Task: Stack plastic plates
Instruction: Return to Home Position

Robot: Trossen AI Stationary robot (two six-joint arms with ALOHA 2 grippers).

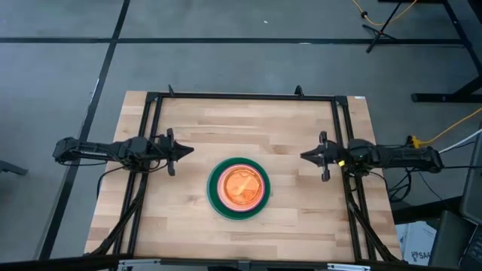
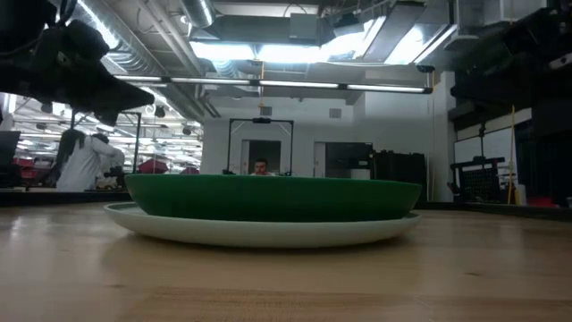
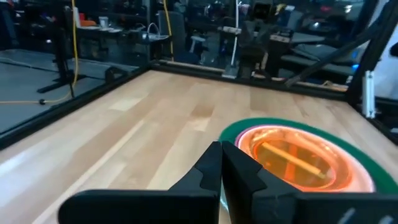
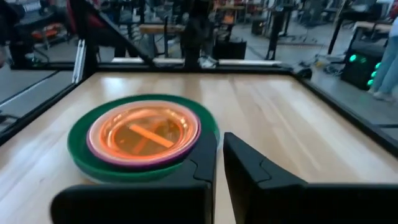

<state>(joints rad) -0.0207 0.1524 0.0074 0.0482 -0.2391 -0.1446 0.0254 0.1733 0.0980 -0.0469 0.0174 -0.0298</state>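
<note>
Plates sit stacked mid-bench; low view only catches the pale bottom plate and the green one, while overhead shows the orange top. Left arm and right arm hang either side, well apart from it, jaws pretty much together on both.

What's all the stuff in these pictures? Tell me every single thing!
plate stack: one, middle of table; orange plate on top, magenta plate, dark green plate, pale plate at bottom; any others hidden
table: one, light wood
frame: one, black, along table edges
people: two, room behind; one in white, one beyond stack
left gripper: black, jaws shut, left of stack
right gripper: black, jaws shut, right of stack
</note>
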